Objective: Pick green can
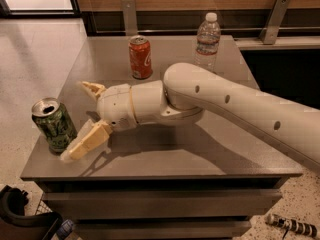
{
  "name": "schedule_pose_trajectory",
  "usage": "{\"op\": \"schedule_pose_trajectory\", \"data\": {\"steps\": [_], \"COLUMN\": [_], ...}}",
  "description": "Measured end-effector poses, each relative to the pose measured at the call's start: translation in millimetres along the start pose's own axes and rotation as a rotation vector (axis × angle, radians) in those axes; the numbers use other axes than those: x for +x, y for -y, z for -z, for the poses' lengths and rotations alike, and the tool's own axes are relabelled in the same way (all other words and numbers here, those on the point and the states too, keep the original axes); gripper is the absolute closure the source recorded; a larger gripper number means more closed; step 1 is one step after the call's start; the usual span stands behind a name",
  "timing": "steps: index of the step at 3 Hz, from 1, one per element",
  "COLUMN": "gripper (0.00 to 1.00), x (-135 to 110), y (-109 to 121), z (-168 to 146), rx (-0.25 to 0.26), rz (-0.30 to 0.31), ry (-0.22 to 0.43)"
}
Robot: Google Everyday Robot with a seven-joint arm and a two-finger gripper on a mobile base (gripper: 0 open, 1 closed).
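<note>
- Camera view: my pincer (79,118) hovers low over the desk (200,154) near its front-left corner, fingers spread wide apart and gripping nothing.
- The green can (54,125) stands at that corner, just beside the lower finger, not yet grasped. I judge that closing in, clamping and lifting remain.
- Its long axis runs vertical, with the opened silver top up.

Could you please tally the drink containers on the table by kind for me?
Cans: 2, the green can and the red can
Water bottles: 1, the clear water bottle
Total: 3
The gripper is open, close beside the green can, with one finger low by the can's base.
</note>
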State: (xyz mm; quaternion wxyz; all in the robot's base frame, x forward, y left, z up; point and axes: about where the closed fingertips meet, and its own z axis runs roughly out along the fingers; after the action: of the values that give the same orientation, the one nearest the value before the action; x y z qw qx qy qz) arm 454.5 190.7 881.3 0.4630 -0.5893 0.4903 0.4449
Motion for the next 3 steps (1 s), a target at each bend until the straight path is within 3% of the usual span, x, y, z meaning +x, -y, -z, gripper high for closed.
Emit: {"op": "schedule_pose_trajectory", "data": {"steps": [1,2,3], "gripper": [0.00,0.12,0.34], "x": [6.0,6.5,5.4], "y": [-7.0,-9.5,-10.8], "z": [-14.1,-18.3,-20.0], "rx": [-0.035,-0.045,-0.049], "rz": [-0.006,-0.007,-0.004], "ry": [-0.022,-0.026,-0.027]}}
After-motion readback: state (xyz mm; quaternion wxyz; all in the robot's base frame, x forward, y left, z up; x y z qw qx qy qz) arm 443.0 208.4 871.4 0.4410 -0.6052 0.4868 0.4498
